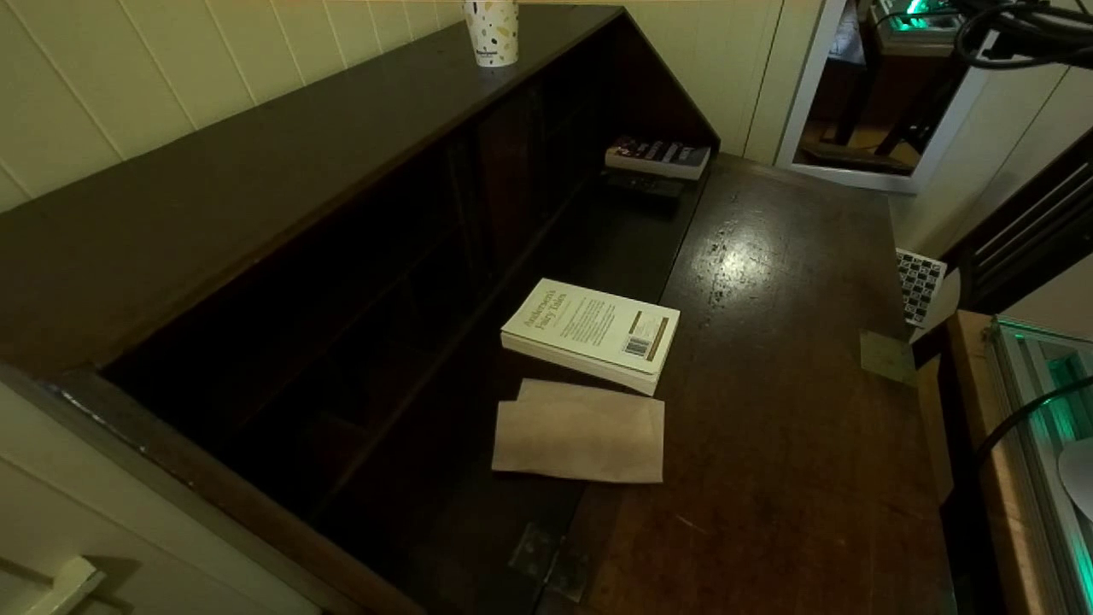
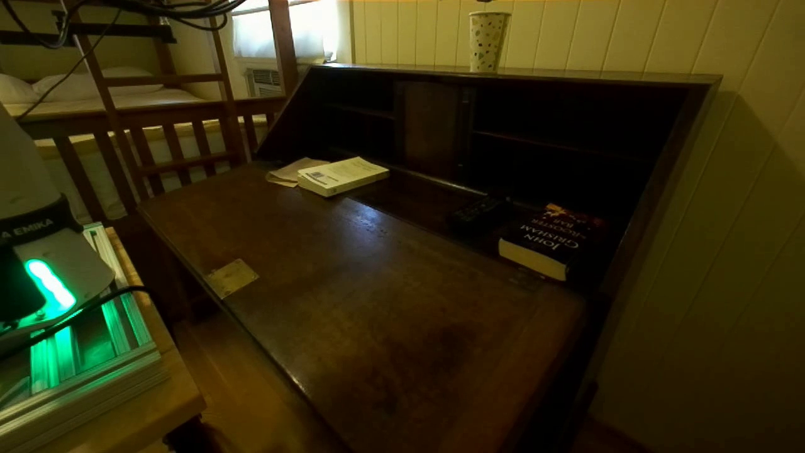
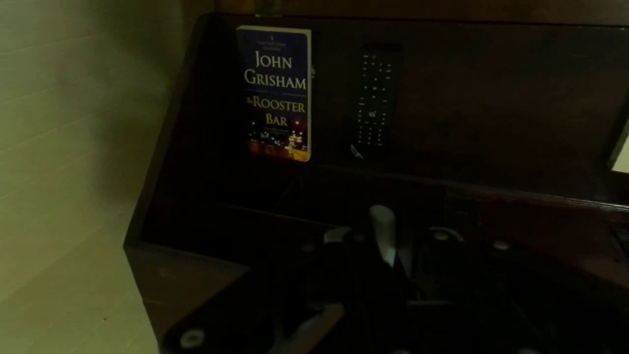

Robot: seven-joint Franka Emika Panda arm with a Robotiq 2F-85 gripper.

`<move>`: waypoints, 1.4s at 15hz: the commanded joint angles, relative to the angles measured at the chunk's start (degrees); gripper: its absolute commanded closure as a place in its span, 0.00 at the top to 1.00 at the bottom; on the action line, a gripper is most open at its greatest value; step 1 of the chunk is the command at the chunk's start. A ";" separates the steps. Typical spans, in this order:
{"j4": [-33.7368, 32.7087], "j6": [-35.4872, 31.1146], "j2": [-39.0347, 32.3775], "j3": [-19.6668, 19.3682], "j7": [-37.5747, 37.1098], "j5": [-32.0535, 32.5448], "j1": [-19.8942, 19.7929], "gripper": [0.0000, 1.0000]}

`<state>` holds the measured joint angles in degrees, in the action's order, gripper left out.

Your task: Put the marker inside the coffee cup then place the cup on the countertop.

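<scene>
White book (image 1: 593, 333) is reading "Andersen's Fairy Tales"; dark book (image 3: 276, 96) is showing "John Grisham", "Rooster Bar". Black band (image 2: 34, 230) on robot arm (image 2: 25, 163) is displaying "A EMIKA". Coffee cup (image 1: 493, 32) is bearing lettering too small to read.

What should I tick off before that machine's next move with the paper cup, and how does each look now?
1. Coffee cup upright: ok, standing on the raised ledge.
2. Gripper holding the marker: ok as far as the dark wrist view shows, seemingly shut on a thin stick.
3. Marker lined up over the cup: cannot tell; both exterior views cut off there.
4. Cup on the countertop: not ok, not there yet.
5. White book and John Grisham book away from the cup: ok, both lie below the ledge.
</scene>
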<state>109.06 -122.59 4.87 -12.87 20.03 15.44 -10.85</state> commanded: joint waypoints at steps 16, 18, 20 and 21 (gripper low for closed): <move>-11.25 -0.31 -7.17 1.25 24.34 2.53 -0.32 0.18; -11.25 -0.31 -7.16 1.25 24.34 2.53 -0.32 0.05; -12.19 -1.47 -7.46 1.12 26.23 4.29 -0.43 0.05; -13.00 -1.44 -7.79 1.07 27.13 5.03 -0.47 0.05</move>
<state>98.02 -123.29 -2.21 -11.95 44.58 18.23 -10.82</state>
